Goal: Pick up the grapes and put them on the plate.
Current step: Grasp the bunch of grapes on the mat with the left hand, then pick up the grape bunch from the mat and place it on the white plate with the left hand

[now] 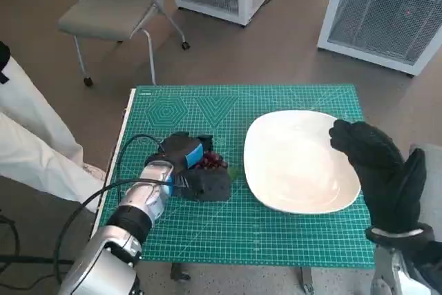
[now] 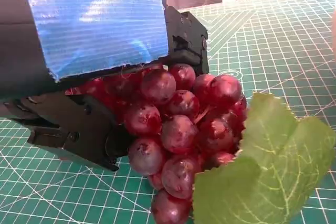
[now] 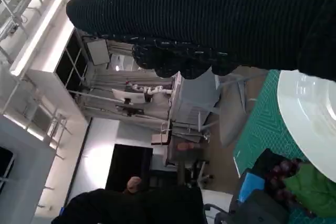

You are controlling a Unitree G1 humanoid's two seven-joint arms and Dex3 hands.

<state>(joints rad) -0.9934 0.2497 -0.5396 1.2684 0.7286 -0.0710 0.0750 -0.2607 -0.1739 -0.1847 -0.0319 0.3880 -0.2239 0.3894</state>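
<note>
Green mat (image 1: pixel 290 233), grapes (image 2: pixel 178 124) half-hidden inside clasping left robot hand (image 1: pixel 190 167); right robot hand (image 1: pixel 380 170) spread, empty.

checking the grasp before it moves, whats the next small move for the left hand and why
Probably lift a little. The left hand already has its fingers around the grapes, which seem to rest on the mat beside the plate; they must clear the rim before moving across.
</note>
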